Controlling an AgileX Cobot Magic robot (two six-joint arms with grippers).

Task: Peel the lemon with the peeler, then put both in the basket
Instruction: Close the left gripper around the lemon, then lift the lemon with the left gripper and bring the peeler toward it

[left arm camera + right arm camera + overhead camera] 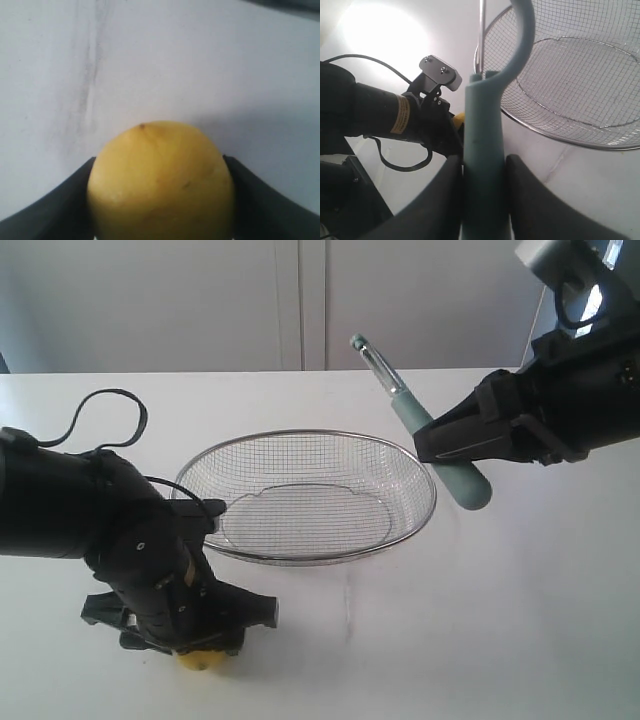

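While lemon (203, 661) lies outside basket (300, 559) rim — peeler (408, 410) beside.

The basket (300, 560) gapes open from above; bare table (500, 620) lies free front-right; my left arm (60, 505) crowds the near-left corner.

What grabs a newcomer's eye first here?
The teal peeler, held aloft blade-end up by the right gripper, beside the wire basket's right rim. Then the empty basket mid-table, and the yellow lemon on the table near it, the left gripper's jaws closed on its sides.
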